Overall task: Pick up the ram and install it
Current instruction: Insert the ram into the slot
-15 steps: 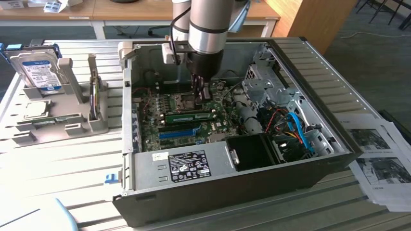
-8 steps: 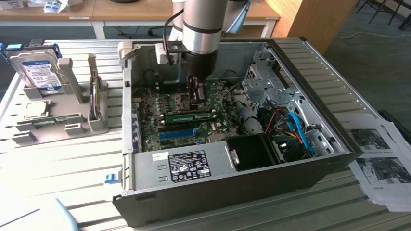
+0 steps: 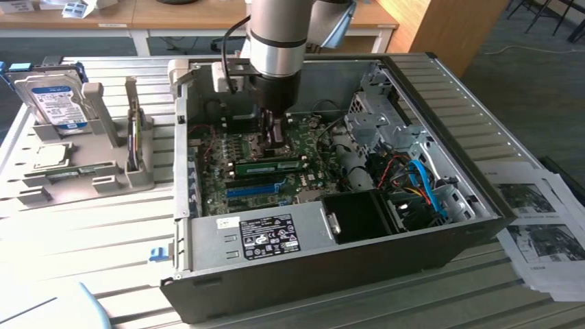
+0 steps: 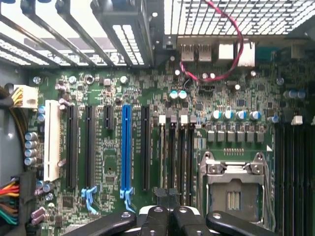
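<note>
An open desktop computer case (image 3: pixel 366 226) lies on its side on a slatted white table (image 3: pixel 101 219), with its green motherboard (image 3: pixel 265 171) exposed. A robot arm (image 3: pixel 279 34) reaches down from twelve o'clock into the case, and its gripper (image 3: pixel 274 133) hangs low over the board near the middle of the case. The jaws are clenched together; in the wrist view the two black fingertips (image 4: pixel 160 209) meet with no gap, and whether anything thin sits between them cannot be told. One ram stick (image 3: pixel 270 166), long, narrow and green, stands on its edge in a slot on the board just below the gripper, toward six o'clock from it, seated across the board. Beyond it toward six o'clock runs a long blue slot (image 3: pixel 251 190). In the wrist view that blue slot (image 4: pixel 126 147) stands among black expansion slots, and the empty processor socket (image 4: pixel 234 189) sits at about three o'clock from the fingertips. Outside the case, at nine o'clock in the exterior view, a grey stand (image 3: pixel 78 164) holds a blue-labelled hard drive (image 3: pixel 55 103) upright. Printed sheets (image 3: pixel 544 226) lie at three o'clock.
</note>
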Controlling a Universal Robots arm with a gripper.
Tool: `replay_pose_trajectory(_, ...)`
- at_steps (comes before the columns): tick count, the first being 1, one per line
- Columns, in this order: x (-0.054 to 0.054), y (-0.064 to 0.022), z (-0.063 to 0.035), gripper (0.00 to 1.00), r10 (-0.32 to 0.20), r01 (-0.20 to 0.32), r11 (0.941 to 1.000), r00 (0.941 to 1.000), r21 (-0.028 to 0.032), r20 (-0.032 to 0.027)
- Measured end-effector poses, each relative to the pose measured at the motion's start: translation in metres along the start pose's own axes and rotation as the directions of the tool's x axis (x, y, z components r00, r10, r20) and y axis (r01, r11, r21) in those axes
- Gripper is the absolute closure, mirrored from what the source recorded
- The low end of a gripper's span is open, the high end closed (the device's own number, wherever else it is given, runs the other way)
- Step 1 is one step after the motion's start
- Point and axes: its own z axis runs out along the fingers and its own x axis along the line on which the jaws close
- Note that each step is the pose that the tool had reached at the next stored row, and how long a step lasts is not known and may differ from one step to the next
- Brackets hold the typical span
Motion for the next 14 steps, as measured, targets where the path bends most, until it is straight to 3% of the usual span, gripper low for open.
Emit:
replay_pose_trajectory(9, 0.000, 0.0120, 0.0003, 0.91, 0.000, 0.000, 1.0000, 1.0000, 0.0023, 0.0000)
replay_pose_trajectory(14, 0.001, 0.0138, 0.0003, 0.91, 0.000, 0.000, 1.0000, 1.0000, 0.0024, 0.0000)
